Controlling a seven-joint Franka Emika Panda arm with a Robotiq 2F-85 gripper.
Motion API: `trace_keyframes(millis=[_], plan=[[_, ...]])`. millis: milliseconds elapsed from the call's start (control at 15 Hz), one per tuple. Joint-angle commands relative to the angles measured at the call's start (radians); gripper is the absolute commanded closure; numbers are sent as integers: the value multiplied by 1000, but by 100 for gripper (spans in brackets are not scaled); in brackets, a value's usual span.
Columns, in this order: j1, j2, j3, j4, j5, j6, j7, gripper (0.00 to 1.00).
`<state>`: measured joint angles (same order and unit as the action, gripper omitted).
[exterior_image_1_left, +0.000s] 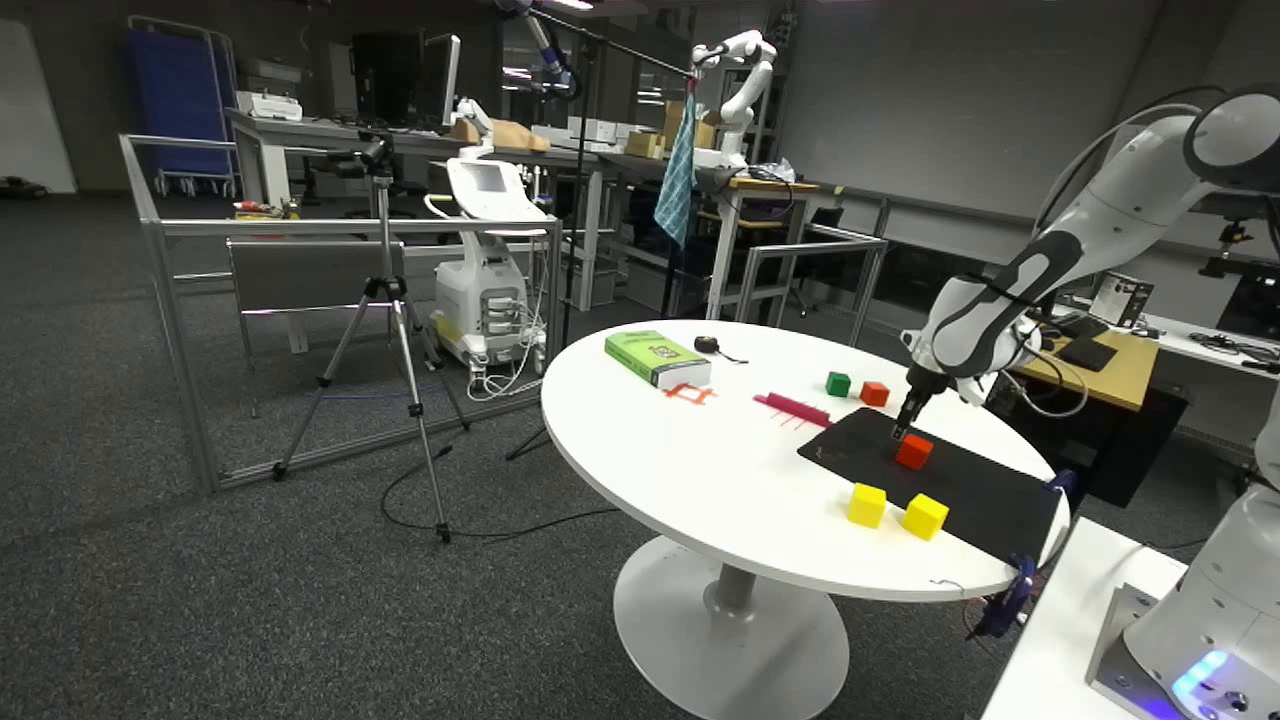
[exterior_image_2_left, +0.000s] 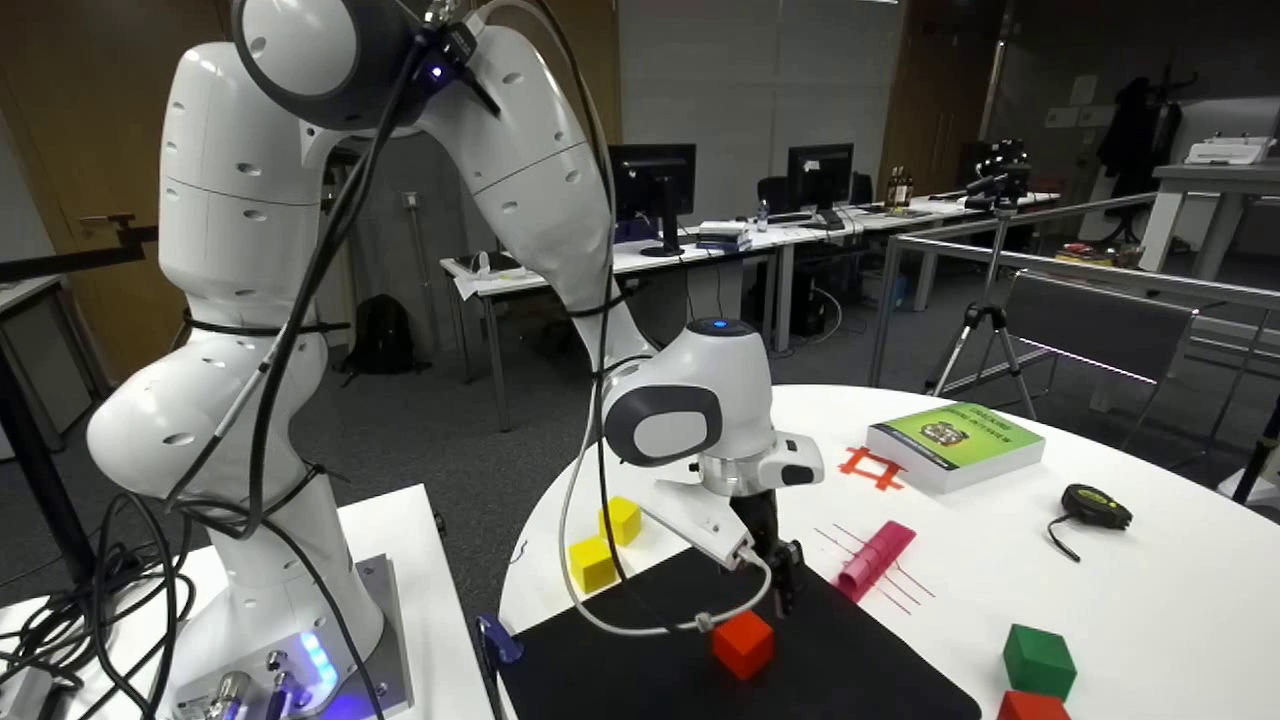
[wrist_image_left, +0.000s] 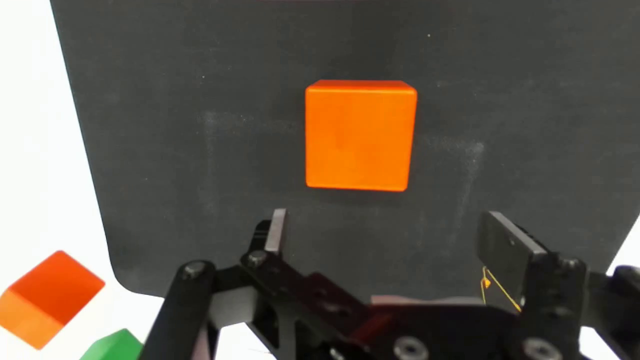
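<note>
A robot arm (exterior_image_2_left: 540, 200) reaches over a white round table (exterior_image_1_left: 680, 450), part of which a black mat (exterior_image_1_left: 990, 500) covers. A green book (exterior_image_2_left: 955, 440) lies well apart from the mat. The gripper (wrist_image_left: 387, 230) is low over the mat, its fingers spread wide with nothing between them. A magenta tube (exterior_image_2_left: 880, 558) lies just off the mat's short edge.

A red cube (wrist_image_left: 360, 140) sits flat on the mat, near the fingertips but apart from them. Judged by how things lie, its seat on the mat looks complete, while any hold on it is absent; no cube is aloft or stacked. Two yellow cubes (exterior_image_1_left: 867, 506) stand just beside the mat's long edge; across the mat, near its corner, stand a green cube (exterior_image_2_left: 1040, 660) and the other red cube (exterior_image_2_left: 1033, 706), all unheld.

In both exterior views the dark gripper blends into the mat, so the clearance under its fingertips cannot be told. In an exterior view the frame edge cuts off part of the mat and most of the other red cube. The wrist view shows neither yellow cube. Smallest are pale marks (wrist_image_left: 472, 152) on the mat about the red cube, too faint to read.
</note>
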<state>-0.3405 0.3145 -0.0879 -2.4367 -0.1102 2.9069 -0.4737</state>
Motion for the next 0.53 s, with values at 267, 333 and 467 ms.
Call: trace_keyframes(millis=[267,333,467], plan=[[70,-272,11,-184,77,-178,76,0],[89,-295,9,-197,91,-221,85,0],[128,-333,2,-211,91,-318,99,0]])
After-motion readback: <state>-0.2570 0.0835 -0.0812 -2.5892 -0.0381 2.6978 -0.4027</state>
